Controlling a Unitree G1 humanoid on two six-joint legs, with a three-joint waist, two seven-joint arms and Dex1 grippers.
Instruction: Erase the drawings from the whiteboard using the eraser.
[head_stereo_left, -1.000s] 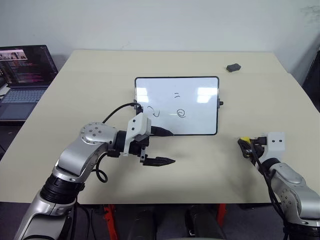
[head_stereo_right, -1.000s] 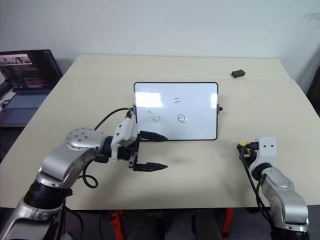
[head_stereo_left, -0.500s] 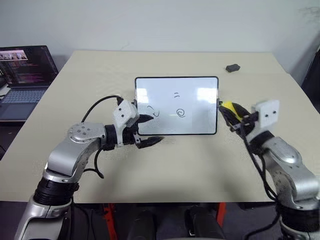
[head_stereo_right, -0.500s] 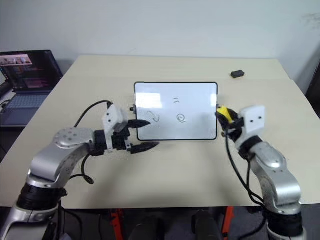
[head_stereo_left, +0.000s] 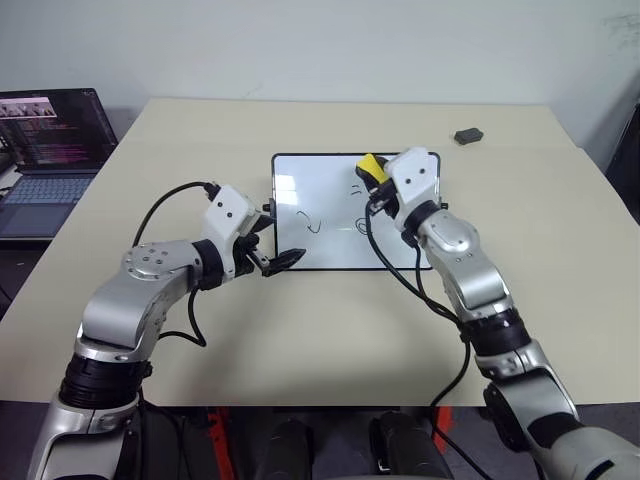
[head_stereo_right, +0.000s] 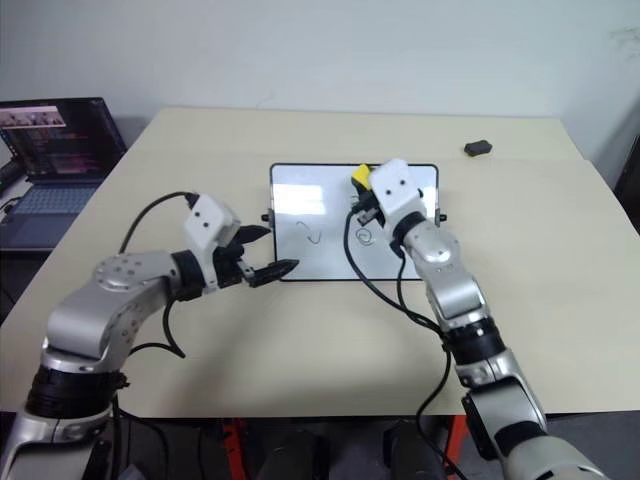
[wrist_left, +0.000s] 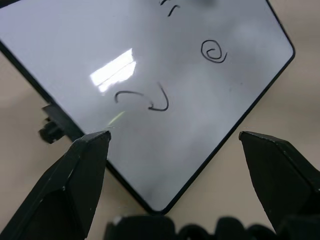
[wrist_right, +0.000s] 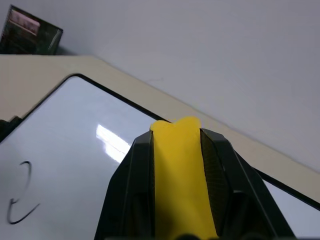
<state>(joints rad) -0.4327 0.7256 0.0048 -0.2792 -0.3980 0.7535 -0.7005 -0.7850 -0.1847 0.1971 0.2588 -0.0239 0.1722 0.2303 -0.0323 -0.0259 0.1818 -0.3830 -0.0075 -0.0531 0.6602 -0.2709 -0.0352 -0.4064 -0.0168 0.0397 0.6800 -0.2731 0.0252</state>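
Right pincer (head_stereo_left: 372, 186), clamped on eraser (head_stereo_left: 370, 168), has swung from bench edge to above whiteboard (head_stereo_left: 320, 195); left pincer (head_stereo_left: 277, 249) wide at board's near-left corner; drawings (wrist_left: 214, 51) intact; wiping imminent.

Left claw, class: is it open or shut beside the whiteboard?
Open. The left claw has its two black fingers spread wide, holding nothing, straddling the near corner of the glossy black-framed whiteboard.

arms: silver-grey metal shells, black joint rings | wrists: white boxy camera blocks | left hand (head_stereo_left: 283, 258), right hand (head_stereo_left: 374, 183): black pointed fingers | cables: black, looping
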